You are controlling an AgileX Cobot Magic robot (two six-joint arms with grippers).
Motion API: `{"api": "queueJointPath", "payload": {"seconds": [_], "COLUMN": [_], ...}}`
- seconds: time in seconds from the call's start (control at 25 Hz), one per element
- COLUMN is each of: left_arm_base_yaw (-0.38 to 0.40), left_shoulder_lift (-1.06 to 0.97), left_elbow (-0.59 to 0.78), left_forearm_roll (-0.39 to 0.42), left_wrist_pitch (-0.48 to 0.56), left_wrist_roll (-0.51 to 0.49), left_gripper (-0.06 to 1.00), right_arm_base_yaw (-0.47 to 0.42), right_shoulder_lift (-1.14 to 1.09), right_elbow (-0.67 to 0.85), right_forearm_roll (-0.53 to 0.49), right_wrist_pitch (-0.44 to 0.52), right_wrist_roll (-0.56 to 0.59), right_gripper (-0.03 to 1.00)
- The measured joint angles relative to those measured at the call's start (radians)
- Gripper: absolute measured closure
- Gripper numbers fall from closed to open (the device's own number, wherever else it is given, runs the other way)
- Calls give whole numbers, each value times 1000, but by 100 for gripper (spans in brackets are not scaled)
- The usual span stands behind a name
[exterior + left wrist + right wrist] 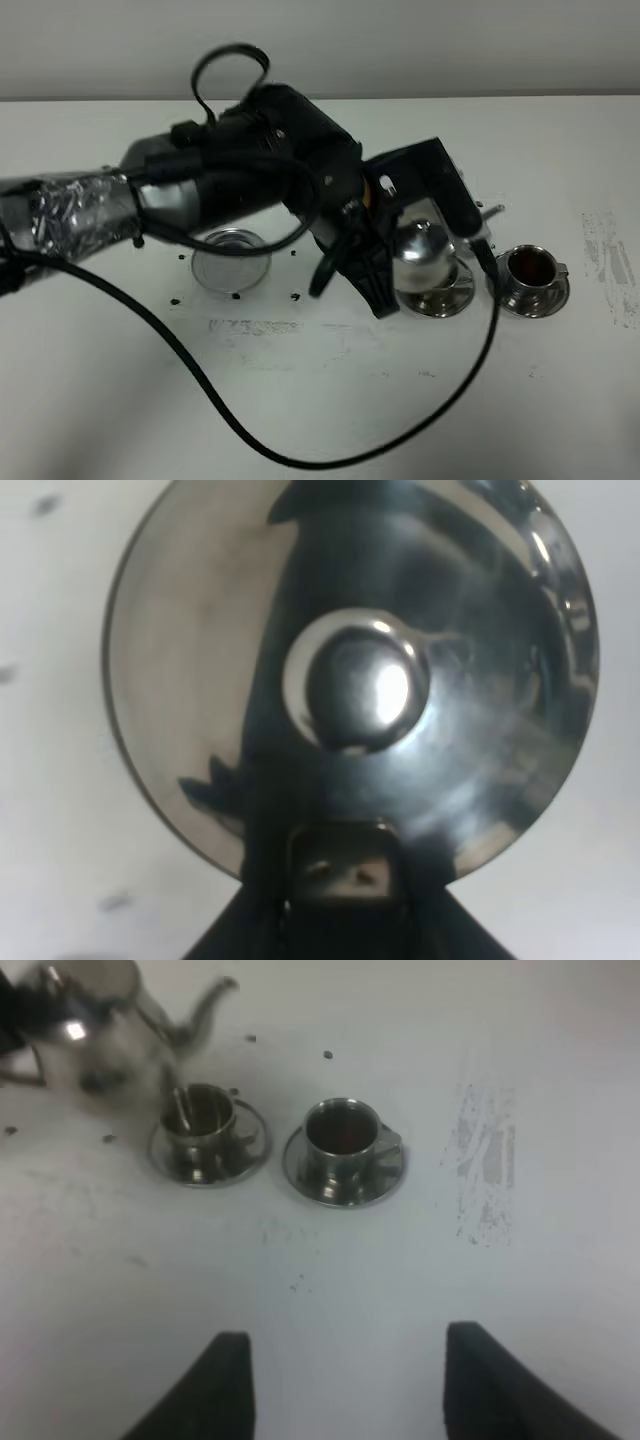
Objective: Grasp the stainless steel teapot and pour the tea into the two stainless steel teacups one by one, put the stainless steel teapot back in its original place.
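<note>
My left gripper (430, 262) is shut on the loop handle (345, 865) of the stainless steel teapot (422, 248) and holds it in the air above the left teacup's saucer (440, 300). The left wrist view shows the lid and knob (360, 690) from above. In the right wrist view the teapot (90, 1030) hangs behind the left teacup (200, 1120), with its spout (205, 1005) towards the right teacup (342, 1140). That cup (530, 270) holds dark tea (530, 263). The round coaster (232, 262) stands bare. My right gripper (350, 1390) is open and empty.
The left arm (150, 200) lies across the white table from the left. Its black cable (200, 380) loops over the front of the table. A scuffed patch (608, 260) marks the table's right side.
</note>
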Motion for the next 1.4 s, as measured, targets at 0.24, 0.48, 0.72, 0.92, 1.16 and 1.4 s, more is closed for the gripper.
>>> {"api": "queueJointPath", "payload": {"seconds": [0.24, 0.48, 0.72, 0.92, 1.16, 1.4], "left_arm_base_yaw": [141, 223, 233, 227, 176, 129], "left_shoulder_lift": [31, 149, 230, 245, 245, 245], "left_elbow": [-170, -289, -353, -355, -359, -360], "left_forearm_roll": [0, -30, -17, 12, 138, 229], "left_wrist_pitch": [106, 209, 210, 206, 181, 154], "left_wrist_roll": [268, 636, 879, 1010, 1033, 1035], "left_gripper": [75, 75, 75, 75, 75, 75], "right_arm_base_yaw": [0, 0, 0, 0, 0, 0], "right_shoulder_lift": [0, 0, 0, 0, 0, 0], "right_elbow": [0, 0, 0, 0, 0, 0], "right_forearm_roll": [0, 0, 0, 0, 0, 0], "right_wrist_pitch": [0, 0, 0, 0, 0, 0], "right_wrist_roll": [0, 0, 0, 0, 0, 0], "right_gripper": [54, 54, 54, 54, 54, 54]}}
